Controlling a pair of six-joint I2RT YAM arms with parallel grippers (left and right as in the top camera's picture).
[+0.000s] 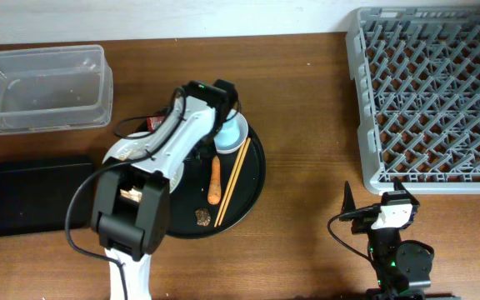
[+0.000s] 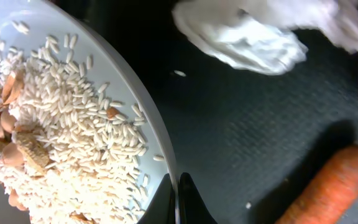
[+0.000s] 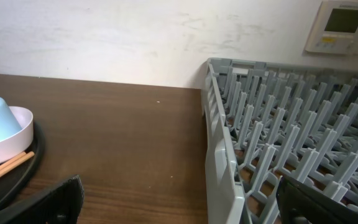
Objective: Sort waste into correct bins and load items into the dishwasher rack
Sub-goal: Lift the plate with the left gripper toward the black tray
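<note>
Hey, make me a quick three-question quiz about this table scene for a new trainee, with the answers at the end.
1. True or false: the carrot lies on the round black tray.
2. What covers the white plate? A) rice-like scraps B) noodles C) bread slices
3. Fill in: the right gripper has its fingers ___ (open or shut).
Key: 1 true; 2 A; 3 open.

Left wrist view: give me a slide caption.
Left gripper pinching the rim of a rice-laden plate, tissue and carrot alongside.
</note>
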